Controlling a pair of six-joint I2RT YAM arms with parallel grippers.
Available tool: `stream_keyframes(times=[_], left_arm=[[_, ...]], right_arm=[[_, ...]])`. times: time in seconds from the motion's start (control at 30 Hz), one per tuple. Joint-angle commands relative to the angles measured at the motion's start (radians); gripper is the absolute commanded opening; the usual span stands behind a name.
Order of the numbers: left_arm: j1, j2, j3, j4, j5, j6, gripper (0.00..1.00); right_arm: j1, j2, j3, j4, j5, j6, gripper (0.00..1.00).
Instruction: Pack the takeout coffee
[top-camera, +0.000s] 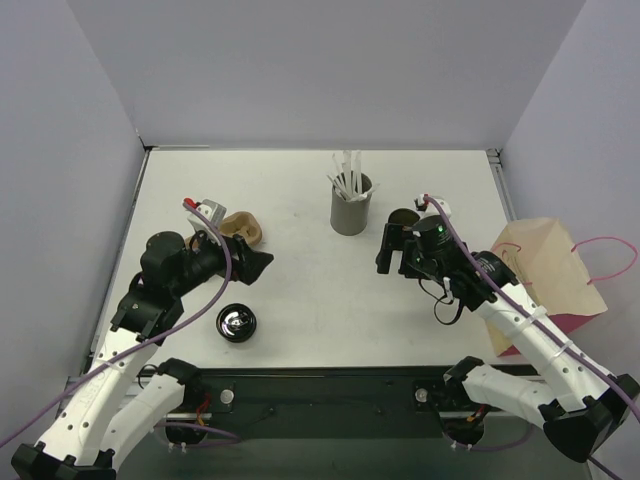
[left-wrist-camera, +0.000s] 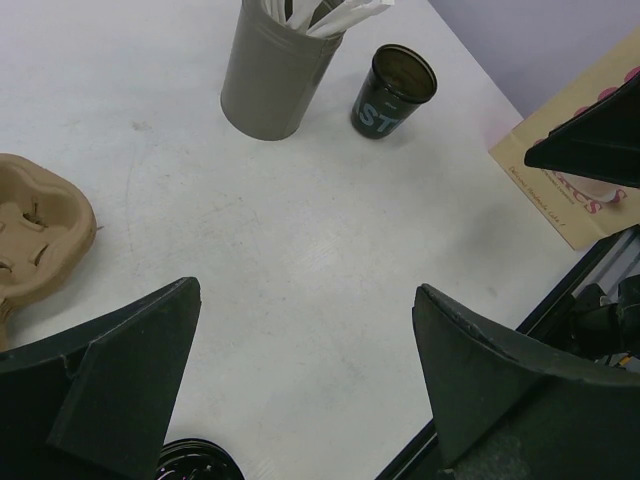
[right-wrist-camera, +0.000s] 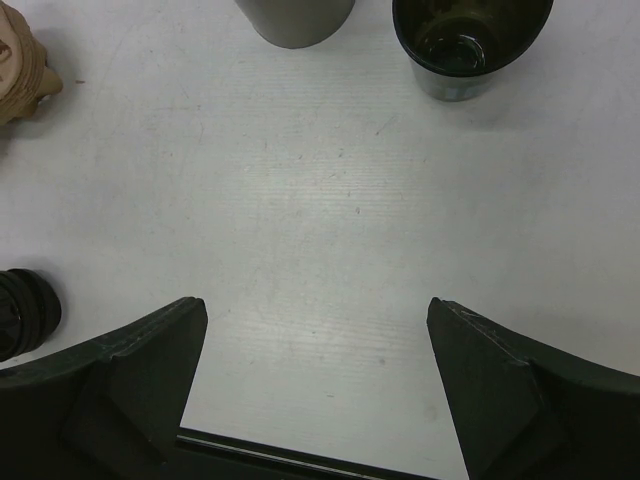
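Observation:
The takeout coffee (top-camera: 403, 217) is a short dark cup standing open-topped just right of the grey straw holder (top-camera: 351, 207). My right gripper (top-camera: 397, 252) hangs above the table just in front of the cup, open and empty. In the right wrist view the cup (right-wrist-camera: 468, 40) sits at the top right, ahead of the spread jaws (right-wrist-camera: 318, 310). My left gripper (top-camera: 257, 264) is open and empty at the left, next to the brown cup carrier (top-camera: 243, 228). The left wrist view shows the cup (left-wrist-camera: 393, 92) far off beyond its jaws (left-wrist-camera: 305, 300).
A loose black lid (top-camera: 236, 322) lies near the front left. A tan paper bag (top-camera: 545, 272) with pink handles lies at the right edge. The straw holder (left-wrist-camera: 275, 70) holds several white straws. The carrier (left-wrist-camera: 35, 235) lies just beyond my left gripper.

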Motion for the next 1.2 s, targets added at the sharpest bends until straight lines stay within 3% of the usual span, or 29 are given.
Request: stream_keyframes(times=[0.0,0.23,0.43,0.6,0.77,0.93,1.17], left_arm=[[-0.005,-0.016,0.0,0.032,-0.016,0.004,0.97],[-0.005,-0.017,0.0,0.024,-0.035,0.007,0.97],[-0.005,-0.001,0.017,-0.02,-0.139,0.016,0.95],[-0.005,0.006,0.027,-0.053,-0.225,0.021,0.94],[-0.007,0.003,0.037,-0.083,-0.305,0.025,0.93],[-0.007,-0.004,0.032,-0.08,-0.32,0.025,0.93],[-0.011,0.01,0.035,-0.117,-0.369,0.006,0.91]], right_arm=[[0.003,-0.018,0.021,0.018,0.024,0.007,1.0],[0.003,-0.011,0.033,0.023,0.045,0.001,1.0],[0.003,0.054,0.11,0.046,0.137,-0.059,0.96],[-0.007,0.164,0.225,0.116,0.182,-0.175,0.85],[-0.03,0.298,0.322,0.144,0.183,-0.241,0.65],[-0.103,0.393,0.374,0.173,0.111,-0.261,0.64],[-0.138,0.384,0.331,0.172,0.102,-0.27,0.62]])
